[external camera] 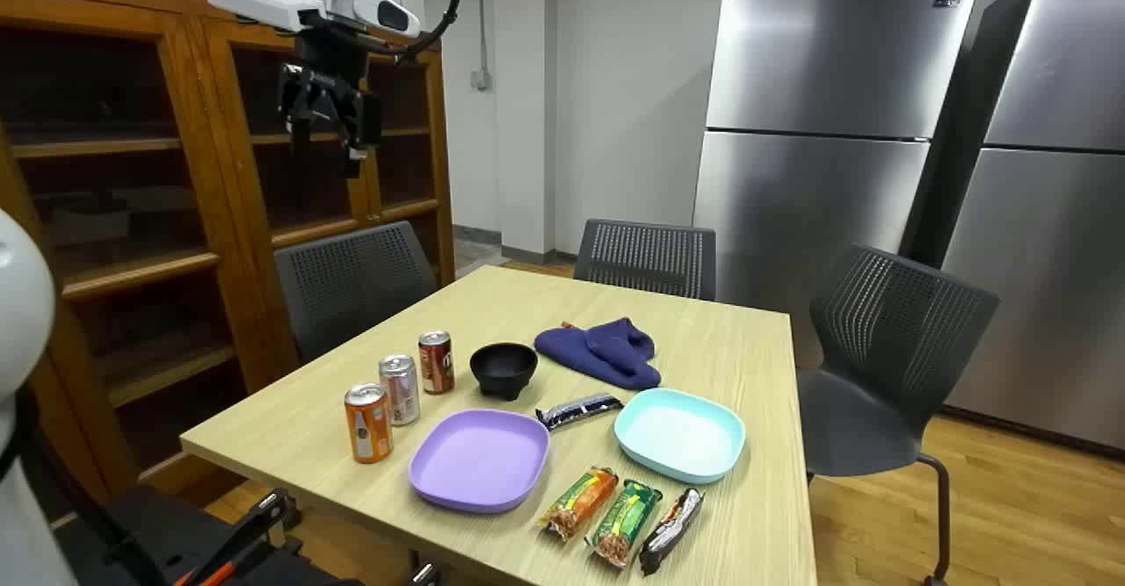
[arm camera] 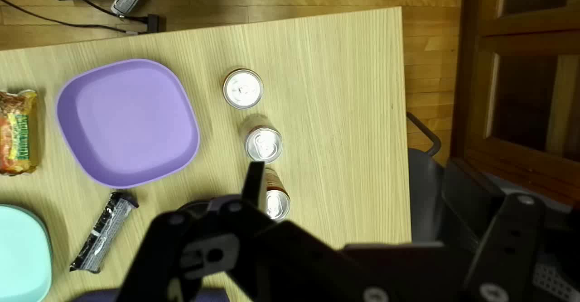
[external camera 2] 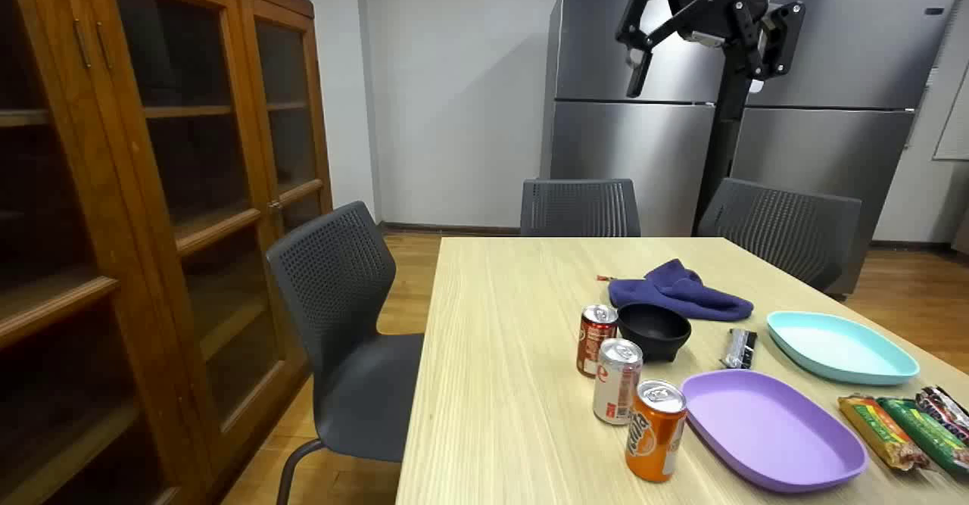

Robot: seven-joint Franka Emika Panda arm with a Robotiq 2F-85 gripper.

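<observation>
The gripper (arm camera: 356, 170) is positioned high above the table (arm camera: 344, 125), its fingers (arm camera: 253, 180) spread wide and empty. Well below the fingers, a row is formed by the red can (arm camera: 277, 204), silver can (arm camera: 264, 144) and orange can (arm camera: 243, 89); in the wrist view the red can is partly hidden by a finger, left of which the purple plate (arm camera: 129, 121) is seen.

Table (external camera: 492, 309): three cans (external camera: 368, 423), two plates (external camera: 481, 460), bowl (external camera: 504, 373), cloth (external camera: 602, 353), wrapped bars (external camera: 626, 518).

place: break room, probably | steel fridges (external camera: 809, 182) | table (external camera: 492, 309) | perforated-back chairs (external camera: 646, 259) | glass-fronted cabinet (external camera: 230, 208)
</observation>
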